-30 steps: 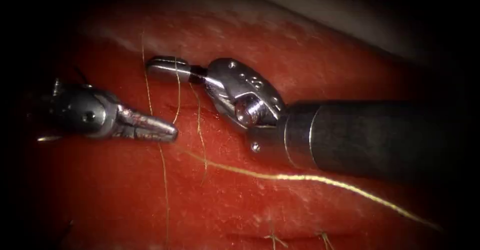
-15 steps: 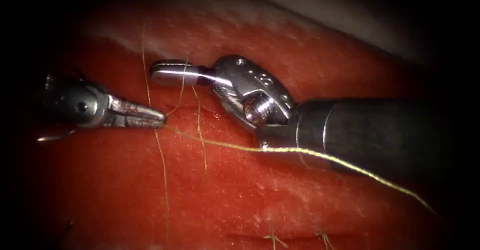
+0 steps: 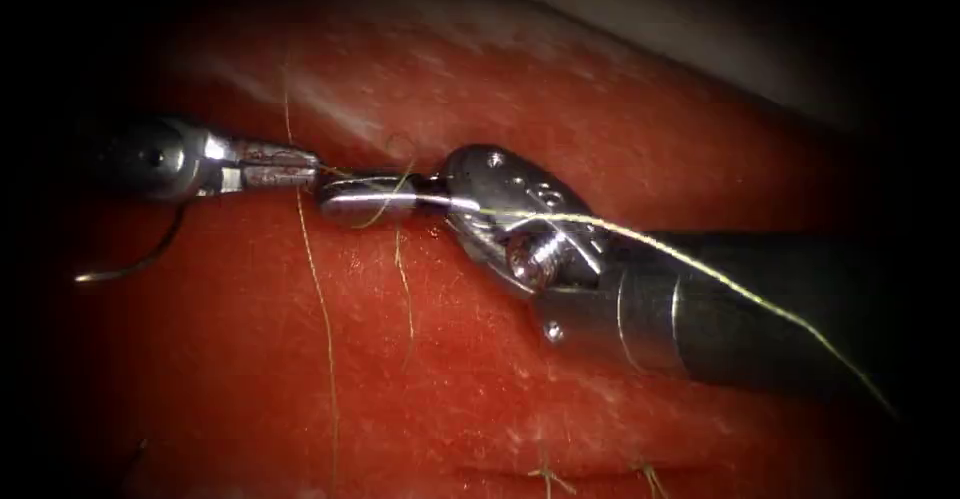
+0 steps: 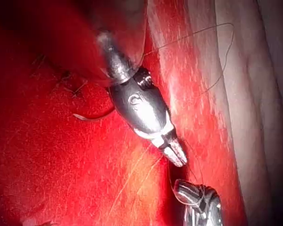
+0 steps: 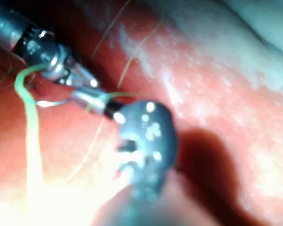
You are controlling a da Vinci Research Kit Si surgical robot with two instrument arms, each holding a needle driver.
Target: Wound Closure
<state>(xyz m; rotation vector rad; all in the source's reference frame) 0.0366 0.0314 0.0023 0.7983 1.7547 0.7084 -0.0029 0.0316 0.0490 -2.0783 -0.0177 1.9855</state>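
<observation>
My left tool (image 3: 305, 166) is shut on the yellow thread (image 3: 700, 269) at its tip. From there the thread runs taut over my right tool's wrist and off to the lower right. My right tool (image 3: 330, 199) is shut just below and right of the left tip, with a turn of thread around its jaws; nothing shows between them. The curved needle (image 3: 135, 262) lies free on the tissue (image 3: 500, 379) below the left tool, held by neither. In the left wrist view the left jaws (image 4: 178, 157) sit close above the right tool (image 4: 190, 194), with the needle (image 4: 92, 116) behind.
Thin loose strands of thread (image 3: 322, 319) hang down over the tissue under both tools. Short cut ends of earlier stitches (image 3: 545, 477) stand along a dark line of the cut near the bottom edge. Pale tissue edge (image 3: 700, 19) runs across the back.
The left tool has risen and drawn the thread up off the tissue, so it now crosses the right tool's wrist. The right tool's jaws have dropped lower, meeting the left tip.
</observation>
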